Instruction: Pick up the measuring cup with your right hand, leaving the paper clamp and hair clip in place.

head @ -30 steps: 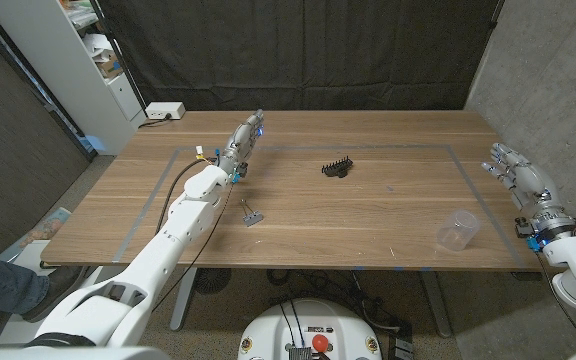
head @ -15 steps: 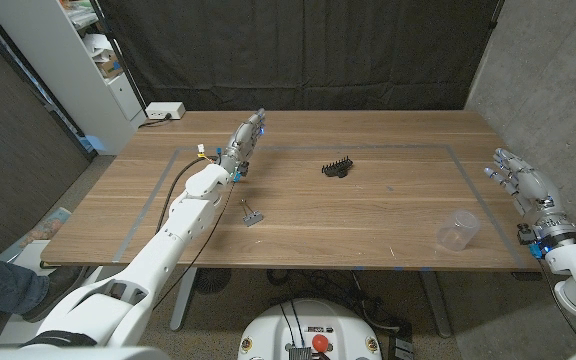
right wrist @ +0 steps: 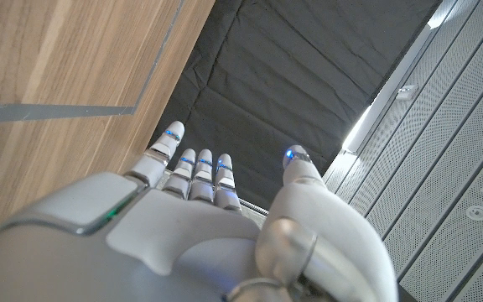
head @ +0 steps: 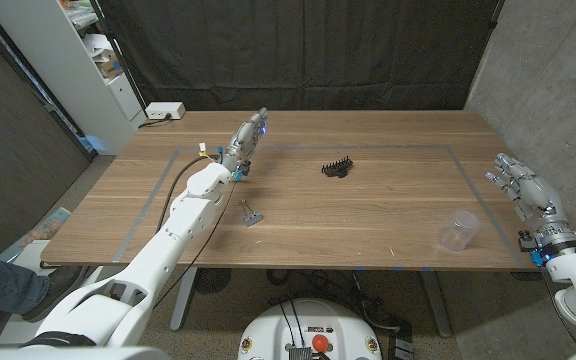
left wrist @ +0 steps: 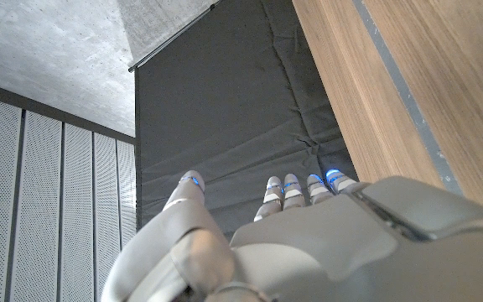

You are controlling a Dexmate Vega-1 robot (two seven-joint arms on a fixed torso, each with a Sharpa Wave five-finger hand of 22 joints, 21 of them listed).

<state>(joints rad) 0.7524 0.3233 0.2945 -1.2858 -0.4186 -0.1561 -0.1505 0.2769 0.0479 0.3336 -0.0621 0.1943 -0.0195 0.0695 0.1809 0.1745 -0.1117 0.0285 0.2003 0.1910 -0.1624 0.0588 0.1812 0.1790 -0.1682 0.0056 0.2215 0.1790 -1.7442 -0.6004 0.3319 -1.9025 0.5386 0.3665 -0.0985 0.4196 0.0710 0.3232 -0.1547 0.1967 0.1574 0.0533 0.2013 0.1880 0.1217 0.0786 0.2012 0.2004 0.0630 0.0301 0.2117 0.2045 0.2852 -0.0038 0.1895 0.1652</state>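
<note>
At 4 o'clock on the tabletop (head: 388, 215) stands the see-through measuring cup (head: 458, 231), hard to make out. Right hand (head: 521, 186) nearby holds nothing, fingers apart.

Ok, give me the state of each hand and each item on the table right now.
right hand: open, holding nothing, off the table's right edge
left hand: open, fingers extended, holding nothing
measuring cup: upright, on the table, untouched
hair clip: on the table, untouched
paper clamp: on the table, untouched
</note>
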